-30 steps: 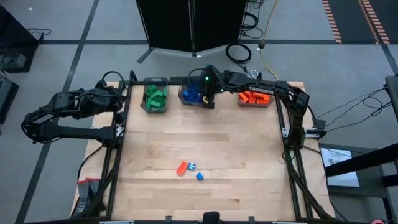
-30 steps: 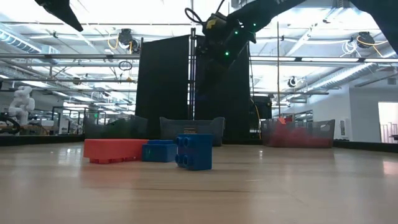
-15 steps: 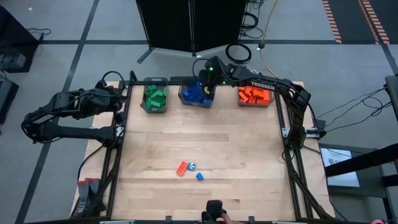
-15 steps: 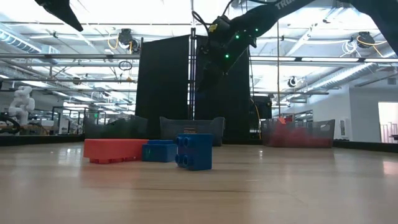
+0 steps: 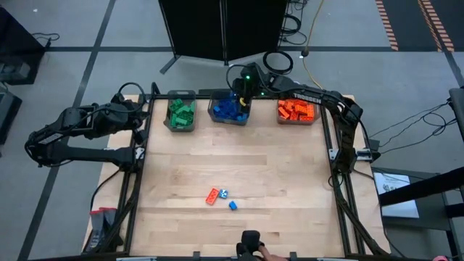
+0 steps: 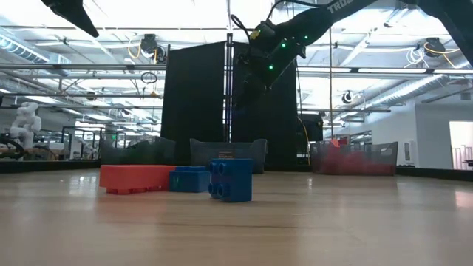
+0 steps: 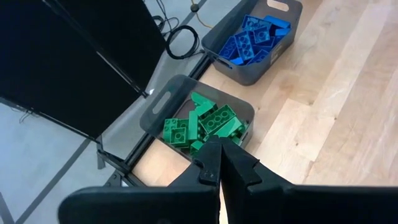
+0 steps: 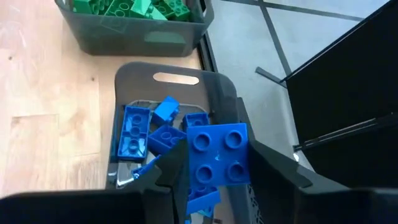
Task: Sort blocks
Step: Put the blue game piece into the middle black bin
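Your right gripper (image 8: pixel 214 163) hangs above the middle bin (image 5: pixel 229 110) at the table's twelve o'clock edge, its fingers partly closed and clamped on a blue four-stud brick (image 8: pixel 217 154) directly over the blue bricks (image 8: pixel 144 132) already heaped inside. You are at the drop-off step of the sort, by the look of it: what remains is to part the fingers and let the brick fall among its own colour. Your left gripper (image 7: pixel 221 168) waits at nine o'clock, fingers together and holding nothing, near the bin of green bricks (image 5: pixel 180 113). The orange-red bin (image 5: pixel 296 112) sits toward one o'clock. Near six o'clock, three loose blocks await you: a red one (image 5: pixel 212 195) and two blue (image 5: pixel 233 205).
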Robot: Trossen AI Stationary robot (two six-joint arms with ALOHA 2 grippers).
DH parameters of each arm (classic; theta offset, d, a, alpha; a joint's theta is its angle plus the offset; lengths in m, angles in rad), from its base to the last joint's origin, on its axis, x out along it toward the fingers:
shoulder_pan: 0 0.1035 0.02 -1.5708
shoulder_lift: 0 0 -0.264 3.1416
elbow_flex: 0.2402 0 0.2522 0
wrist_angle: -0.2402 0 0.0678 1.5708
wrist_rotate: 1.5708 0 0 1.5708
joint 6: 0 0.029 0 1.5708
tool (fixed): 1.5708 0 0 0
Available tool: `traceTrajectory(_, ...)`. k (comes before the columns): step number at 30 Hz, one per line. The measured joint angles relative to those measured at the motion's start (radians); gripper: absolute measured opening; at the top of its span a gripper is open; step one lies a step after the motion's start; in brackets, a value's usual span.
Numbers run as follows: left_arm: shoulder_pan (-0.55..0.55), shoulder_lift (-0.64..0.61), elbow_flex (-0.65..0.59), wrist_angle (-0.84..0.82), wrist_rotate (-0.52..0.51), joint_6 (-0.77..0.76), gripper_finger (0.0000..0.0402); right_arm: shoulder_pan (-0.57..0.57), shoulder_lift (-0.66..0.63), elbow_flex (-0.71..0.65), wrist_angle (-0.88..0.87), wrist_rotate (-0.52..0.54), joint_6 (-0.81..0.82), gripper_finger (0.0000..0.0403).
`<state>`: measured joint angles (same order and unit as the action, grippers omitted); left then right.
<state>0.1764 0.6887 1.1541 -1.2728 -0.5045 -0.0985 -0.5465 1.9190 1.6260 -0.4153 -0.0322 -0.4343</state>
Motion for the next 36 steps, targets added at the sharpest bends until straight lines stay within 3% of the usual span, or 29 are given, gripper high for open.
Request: traceTrajectory(36,0.0,0.0,0.0,-0.001,-0.025,-0.016,0.0,-0.02,0.127,-0.001,-0.2,-0.002,0.024,0.013)
